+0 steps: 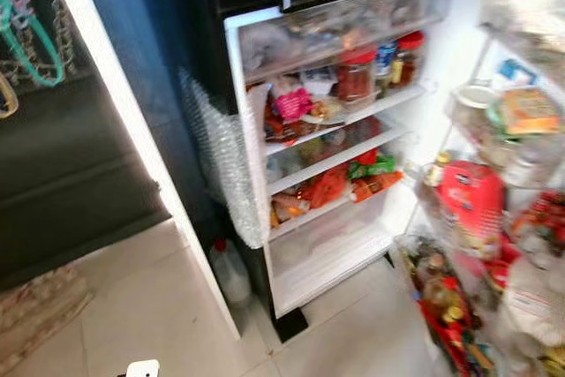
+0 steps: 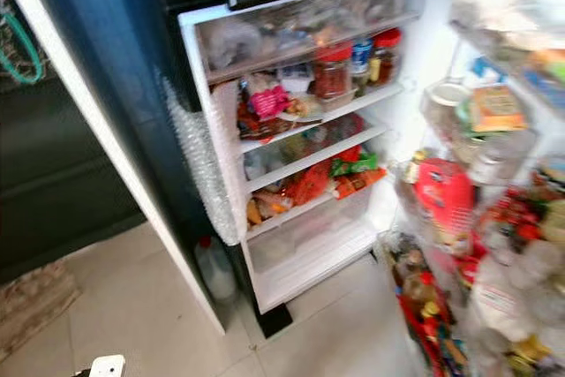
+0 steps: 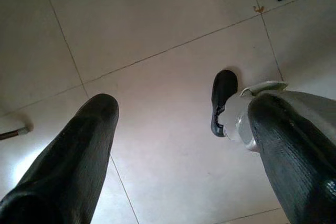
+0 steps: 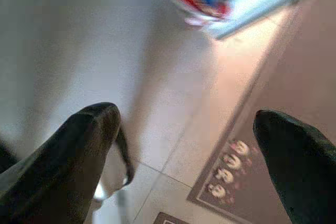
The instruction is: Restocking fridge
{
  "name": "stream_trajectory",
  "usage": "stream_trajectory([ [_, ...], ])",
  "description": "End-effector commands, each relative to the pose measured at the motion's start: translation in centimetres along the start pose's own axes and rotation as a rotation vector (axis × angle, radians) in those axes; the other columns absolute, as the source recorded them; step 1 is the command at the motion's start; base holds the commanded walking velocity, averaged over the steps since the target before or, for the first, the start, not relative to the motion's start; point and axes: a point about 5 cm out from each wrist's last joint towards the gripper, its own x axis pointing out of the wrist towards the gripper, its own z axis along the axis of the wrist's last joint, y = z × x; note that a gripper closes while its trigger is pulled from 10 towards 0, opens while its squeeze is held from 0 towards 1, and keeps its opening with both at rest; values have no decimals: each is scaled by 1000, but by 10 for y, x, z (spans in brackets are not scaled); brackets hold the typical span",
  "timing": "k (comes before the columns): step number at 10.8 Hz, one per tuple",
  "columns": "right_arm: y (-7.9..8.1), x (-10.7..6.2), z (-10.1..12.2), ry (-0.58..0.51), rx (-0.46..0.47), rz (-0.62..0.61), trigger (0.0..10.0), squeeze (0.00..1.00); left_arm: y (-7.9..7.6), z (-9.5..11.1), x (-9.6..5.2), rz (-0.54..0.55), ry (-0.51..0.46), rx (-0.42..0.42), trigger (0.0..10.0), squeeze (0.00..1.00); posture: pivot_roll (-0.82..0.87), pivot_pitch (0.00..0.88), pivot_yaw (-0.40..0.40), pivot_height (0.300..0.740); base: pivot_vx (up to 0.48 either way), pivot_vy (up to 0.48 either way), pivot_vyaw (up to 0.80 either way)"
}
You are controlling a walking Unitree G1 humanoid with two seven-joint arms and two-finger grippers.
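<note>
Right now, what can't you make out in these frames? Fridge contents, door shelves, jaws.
- Top drawer: contents veiled by its frosted front, eye views.
- Door shelves: motion blur smears labels; right edge cuts them off.
- Jars on the upper shelf: labels too small and blurred.
- Bottle on the floor: half hidden behind the white panel.
- Left gripper and right gripper: open over the floor, holding nothing.

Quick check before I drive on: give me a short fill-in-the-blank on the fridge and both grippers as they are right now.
1. The fridge door stands ____.
2. The jars with red lids stand on the ____ shelf.
3. The left gripper has its fingers ____ and points at the tiled floor.
4. The right gripper holds ____.

Missing words: open; top; open; nothing
</note>
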Motion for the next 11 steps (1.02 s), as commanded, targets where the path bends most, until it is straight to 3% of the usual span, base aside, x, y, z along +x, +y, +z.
stream_trajectory([
  [1, -1, -2, -2, -7, 45, -75, 10000, 0, 3, -3, -1, 2, 12, 30, 10000, 0, 2, 0, 50, 740, 0, 0, 0],
  [4, -4, -6, -6, 2, 154, -266, 10000, 0, 3, -2, -1, -1, 14, 41, 10000, 0, -9, 6, 62, 740, 0, 0, 0],
  [5, -62, 6, 20, -45, 189, -336, 10000, 0, 3, -2, -1, -1, 13, 41, 10000, 0, -10, 9, 64, 740, 0, 0, 0],
  [6, -77, 6, 26, -65, 214, -404, 10000, 0, 3, -1, 0, -1, 11, 41, 10000, 0, -11, 9, 65, 740, 0, 0, 0],
  [7, -83, 5, 25, -64, 251, -448, 10000, 0, 4, -1, 0, 0, 11, 42, 10000, 0, -11, 9, 67, 740, 0, 0, 0],
  [11, -85, 4, 26, -62, 254, -467, 10000, 0, 3, 0, 0, -4, 9, 53, 10000, 0, -7, 7, 66, 740, 0, 0, 0],
])
